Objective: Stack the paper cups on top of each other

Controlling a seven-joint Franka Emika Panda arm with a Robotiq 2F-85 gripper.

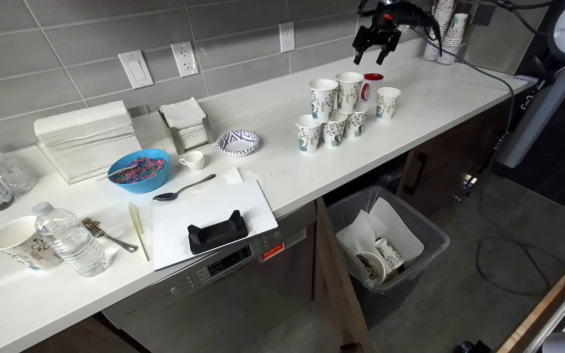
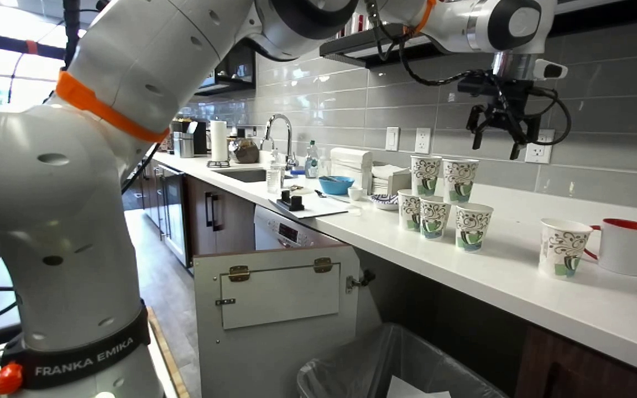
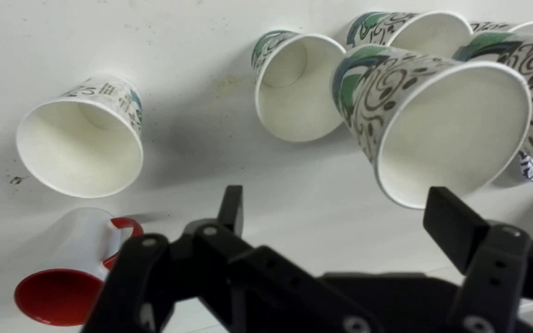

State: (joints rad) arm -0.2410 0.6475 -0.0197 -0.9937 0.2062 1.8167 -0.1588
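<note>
Released, jaws spread wide, the gripper [image 1: 369, 60] hangs over the counter [image 1: 282, 166]. In an exterior view I see the paper cups [image 1: 323, 100] below it, to the left: three in the lower tier, their rims partly hidden by two standing on them. A lone cup [image 1: 388, 104] at right covers part of the red-and-white mug [image 1: 372, 92].

In an exterior view the arm [image 2: 64, 182] blocks much of the left; the counter's white top runs along a grey tiled wall [image 2: 606, 177] past a sink [image 2: 247, 176] at far left, and beside a swung-out cabinet door [image 2: 280, 348] the bin [image 2: 346, 359] is cut off.

In the wrist view one upper cup is cropped, and the gripper covers part of the mug. All six cups point mouth up, long axes vertical.
</note>
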